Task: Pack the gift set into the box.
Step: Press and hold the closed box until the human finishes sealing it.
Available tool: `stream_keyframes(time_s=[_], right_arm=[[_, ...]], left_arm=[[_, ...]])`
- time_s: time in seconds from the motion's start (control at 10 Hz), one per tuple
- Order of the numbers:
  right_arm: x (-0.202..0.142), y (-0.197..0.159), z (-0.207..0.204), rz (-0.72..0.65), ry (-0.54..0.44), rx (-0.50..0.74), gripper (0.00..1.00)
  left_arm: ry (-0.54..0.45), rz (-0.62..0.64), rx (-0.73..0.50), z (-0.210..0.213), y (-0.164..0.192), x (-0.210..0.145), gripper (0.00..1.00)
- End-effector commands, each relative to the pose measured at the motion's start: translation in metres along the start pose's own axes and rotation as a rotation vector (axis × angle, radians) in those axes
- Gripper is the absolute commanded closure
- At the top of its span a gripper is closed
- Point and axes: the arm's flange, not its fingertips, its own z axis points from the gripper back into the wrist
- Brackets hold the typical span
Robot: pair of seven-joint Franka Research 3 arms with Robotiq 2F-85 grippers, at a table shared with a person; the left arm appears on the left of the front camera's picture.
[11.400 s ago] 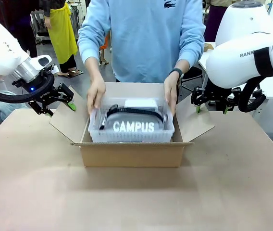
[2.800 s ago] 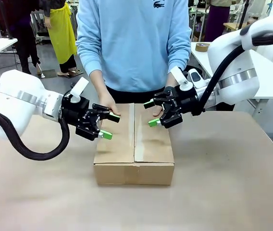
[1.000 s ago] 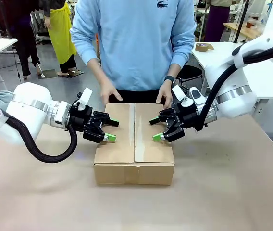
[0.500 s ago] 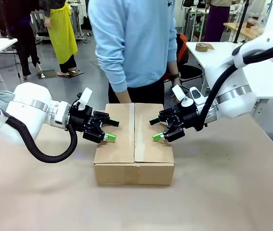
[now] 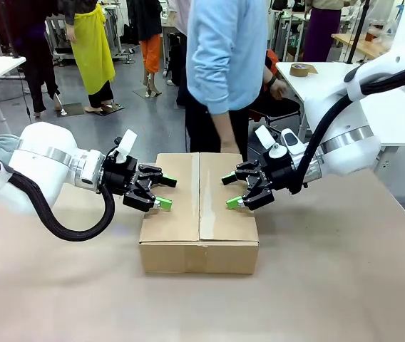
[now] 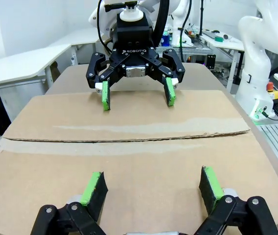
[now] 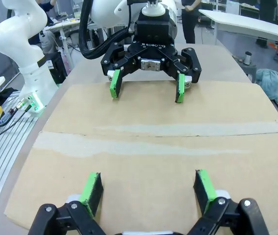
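— Two flaps lie flat on top of the box, meeting at a seam down the middle, and nothing seals them. In my judgement they could spring up once the grippers back off, because only the fingers seem to keep them down.

— Where is the gift set?

— Hidden. With the box shut I cannot see it; I take it to be inside.

— Going left to right, how does the left arm sit?

— It comes in low from nine o'clock, wrist nearly level. The left gripper is spread wide, grasping nothing, its green pads over the left flap near that edge.

— And the right?

— It mirrors that from three o'clock. The right gripper is also spread and empty, pads above the right flap. Whether the pads touch the cardboard I cannot tell.

— Any other risk?

— A sideways push from either arm could slide the box on the table, I think. A person stands at twelve o'clock, turned sideways, one hand down at the box's back edge
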Motion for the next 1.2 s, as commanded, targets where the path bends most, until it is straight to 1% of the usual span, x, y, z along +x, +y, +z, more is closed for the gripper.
stream_keyframes(time_s=[0.0,1.1], right_arm=[[0.0,0.0007,-0.0015,0.019,0.002,0.001,0.0],[0.0,0.0007,-0.0015,0.019,0.002,0.001,0.0]], left_arm=[[-0.001,0.009,-0.003,0.0004,-0.0016,-0.003,0.0],[-0.001,0.009,-0.003,0.0004,-0.0016,-0.003,0.0]])
